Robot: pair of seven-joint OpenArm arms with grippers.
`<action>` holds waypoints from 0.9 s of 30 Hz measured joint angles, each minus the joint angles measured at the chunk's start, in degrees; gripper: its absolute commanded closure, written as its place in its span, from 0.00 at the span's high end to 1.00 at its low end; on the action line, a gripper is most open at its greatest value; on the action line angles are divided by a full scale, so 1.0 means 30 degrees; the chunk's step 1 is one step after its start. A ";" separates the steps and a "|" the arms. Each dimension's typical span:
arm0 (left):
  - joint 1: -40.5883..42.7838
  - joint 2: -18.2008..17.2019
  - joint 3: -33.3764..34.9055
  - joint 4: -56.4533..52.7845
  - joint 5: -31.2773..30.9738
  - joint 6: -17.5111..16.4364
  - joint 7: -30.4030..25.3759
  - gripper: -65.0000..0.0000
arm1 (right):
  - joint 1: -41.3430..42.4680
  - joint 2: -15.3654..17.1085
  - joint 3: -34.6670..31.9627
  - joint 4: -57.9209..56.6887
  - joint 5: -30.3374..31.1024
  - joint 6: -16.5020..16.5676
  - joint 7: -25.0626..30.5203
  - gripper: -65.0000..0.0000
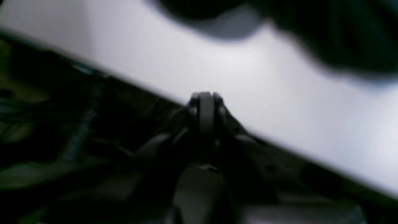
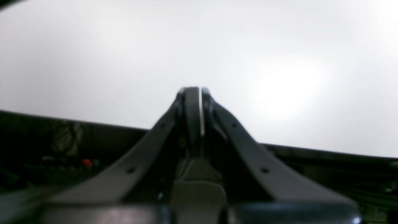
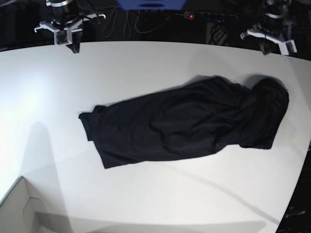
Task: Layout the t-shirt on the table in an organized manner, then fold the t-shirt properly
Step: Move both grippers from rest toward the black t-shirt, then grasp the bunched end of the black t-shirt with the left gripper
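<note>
The black t-shirt [image 3: 189, 121] lies crumpled in a long heap across the middle and right of the white table [image 3: 146, 63]. Its right end is bunched up. A blurred dark edge of it shows in the left wrist view [image 1: 326, 34]. My left gripper [image 3: 267, 48] hangs shut and empty at the table's far right edge, apart from the shirt; its closed fingers show in the left wrist view [image 1: 205, 105]. My right gripper [image 3: 75, 47] is shut and empty at the far left edge, its fingers together in the right wrist view [image 2: 196, 102].
A pale cardboard box [image 3: 19, 213] sits at the front left corner. Dark cables and equipment [image 3: 160, 17] run behind the table's far edge. The table's curved right edge [image 3: 303, 165] is close to the shirt's bunched end.
</note>
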 measured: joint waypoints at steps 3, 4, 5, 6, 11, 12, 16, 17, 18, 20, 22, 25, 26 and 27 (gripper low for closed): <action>-0.1443 0.0291 -0.2164 0.0109 -0.0423 0.0335 0.2535 0.12 | 0.0765 0.0044 -0.0809 0.0007 -0.0007 -0.0029 0.0087 0.07; -0.1945 0.0554 -0.2907 0.0197 -0.0605 0.0364 0.3410 0.19 | 0.1013 0.0051 -0.1100 0.0007 0.0007 -0.0036 0.0087 0.12; -0.2412 0.0699 -0.3497 0.0313 -0.0823 0.0335 0.4095 0.26 | 0.1166 0.0051 -0.1290 0.0015 -0.0007 -0.0029 0.0095 0.18; -0.2790 0.0721 -0.4029 0.0393 -0.1071 0.0226 0.4546 0.32 | 0.1195 0.0058 -0.1435 0.0022 0.0000 -0.0029 0.0109 0.23; -0.4546 0.0605 -0.5872 0.0408 -0.1370 0.0306 0.5064 0.47 | 0.1727 0.0554 -0.2178 0.0000 -0.0015 -0.0022 -0.0022 0.43; -0.4852 0.0605 -0.6047 0.0291 -0.1355 0.0291 0.5151 0.47 | 0.1887 0.0707 -0.2310 0.0000 -0.0015 -0.0029 -0.0036 0.45; -0.6419 0.0597 -0.6258 -0.1304 -0.1319 0.0182 0.5173 0.47 | 0.2623 0.0787 -0.2455 -0.0080 -0.0007 -0.0029 -0.1596 0.46; -0.6841 0.0583 -0.6222 -0.1967 -0.1348 0.0175 0.5136 0.47 | 0.2820 0.0794 -0.2455 -0.0080 -0.0007 -0.0022 -0.1887 0.46; -0.7388 0.0568 -0.6222 -0.2798 -0.1268 0.0233 0.5093 0.47 | 0.3024 0.0801 -0.2448 -0.0080 -0.0015 -0.0029 -0.1982 0.46; -0.8211 0.0605 -0.6237 -0.4167 -0.1224 0.0313 0.5246 0.47 | 0.3249 0.0794 -0.2463 -0.0080 -0.0015 -0.0029 -0.2259 0.46; -0.8801 0.0597 -0.6258 -0.5027 -0.1202 0.0270 0.5231 0.47 | 0.3264 0.0787 -0.2463 -0.0087 -0.0007 -0.0015 -0.2375 0.46; -0.9675 0.0597 -0.6317 -0.5909 -0.1071 -0.1107 0.5224 0.47 | 0.3279 0.0794 -0.2463 -0.0102 -0.0007 -0.0015 -0.2426 0.46; -0.9916 0.0612 -0.6295 -0.6062 -0.1078 -0.1632 0.5238 0.47 | 0.3351 0.0794 -0.2463 -0.0102 -0.0015 -0.0022 -0.2426 0.46; -1.0142 0.0612 -0.6295 -0.6164 -0.1166 -0.1909 0.5246 0.47 | 0.3410 0.0794 -0.2463 -0.0102 -0.0007 -0.0022 -0.2419 0.46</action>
